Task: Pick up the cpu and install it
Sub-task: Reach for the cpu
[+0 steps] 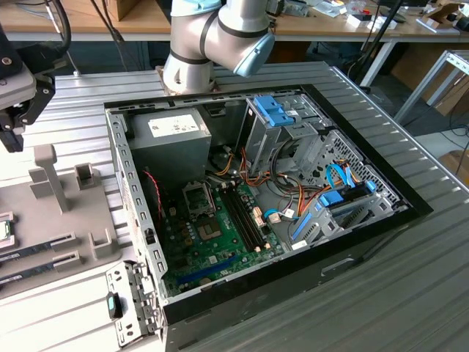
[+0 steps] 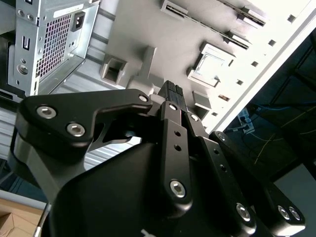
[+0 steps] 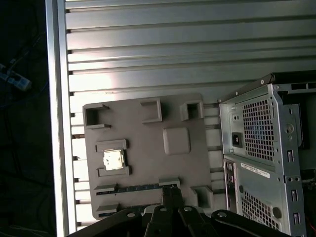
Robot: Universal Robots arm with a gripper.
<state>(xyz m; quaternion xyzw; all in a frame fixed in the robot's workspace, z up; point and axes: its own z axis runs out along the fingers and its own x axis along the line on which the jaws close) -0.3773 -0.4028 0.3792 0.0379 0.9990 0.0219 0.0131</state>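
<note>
Gripper point(image 2: 173, 91) hangs in open air above grey fixture plate point(image 3: 148, 143), fingers point(image 3: 171, 196) pressed together w/ nothing btwn them. Plate sits close to table edge point(image 3: 57, 98). Open PC case point(image 1: 256, 183) stands off to one side of gripper, well apart. Upright post point(image 1: 46, 172) rises from plate below gripper. Memory sticks point(image 3: 136, 188) lie nearest the fingertips. CPU point(image 3: 112, 160), a silvery-grey square, lies flat in its cradle below gripper, untouched.

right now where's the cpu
In the first wrist view, the cpu sits in a square cradle on the grey plate, next to the memory stick, outside the case.
</note>
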